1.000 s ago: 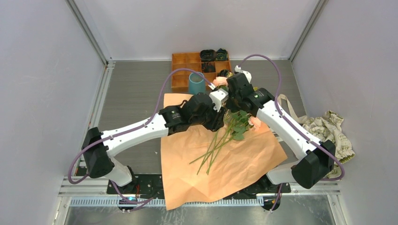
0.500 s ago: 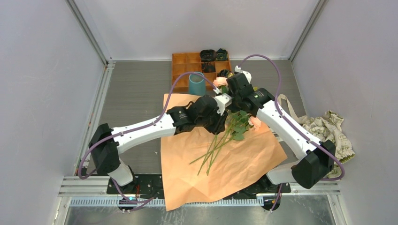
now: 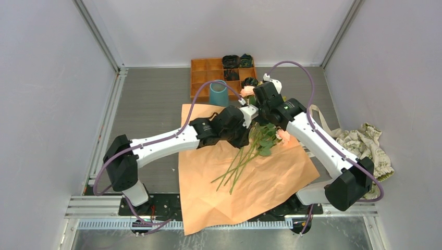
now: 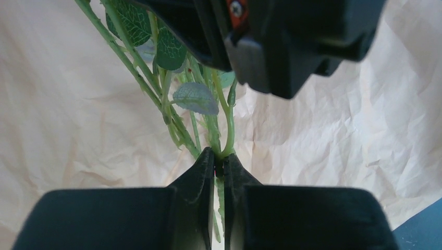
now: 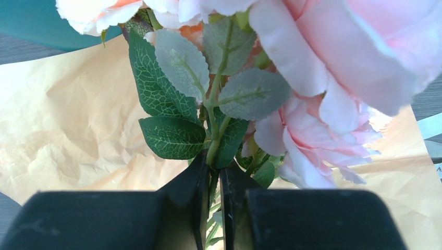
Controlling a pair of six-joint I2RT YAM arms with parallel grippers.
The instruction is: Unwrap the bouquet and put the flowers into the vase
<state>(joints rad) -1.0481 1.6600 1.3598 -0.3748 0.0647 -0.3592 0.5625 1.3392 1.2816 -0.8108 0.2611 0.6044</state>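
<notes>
Nearest you, the orange wrapping paper point(image 3: 260, 182) lies opened flat, running from the vase's foot back toward the arm bases. I read that as the unwrapping being done. Over it the flowers point(image 3: 259, 136) sit in one bunch, with the loose stem ends pointing away from the vase and the blooms just right of it.

Your left gripper point(image 4: 219, 162) is pinched nearly closed on a stem low in the bunch. Your right gripper point(image 5: 211, 167) is pinched on a stem directly under the leaves and pink blooms. I judge the two holds are there to pass a single stem from the right gripper to the left. The wrists crowd each other, so expect little room to pivot.

The vase point(image 3: 219, 94) stands upright at the paper's far edge, its mouth uncovered. The wooden compartment tray point(image 3: 200, 66) sits right behind the vase, so the open approach is from above.
</notes>
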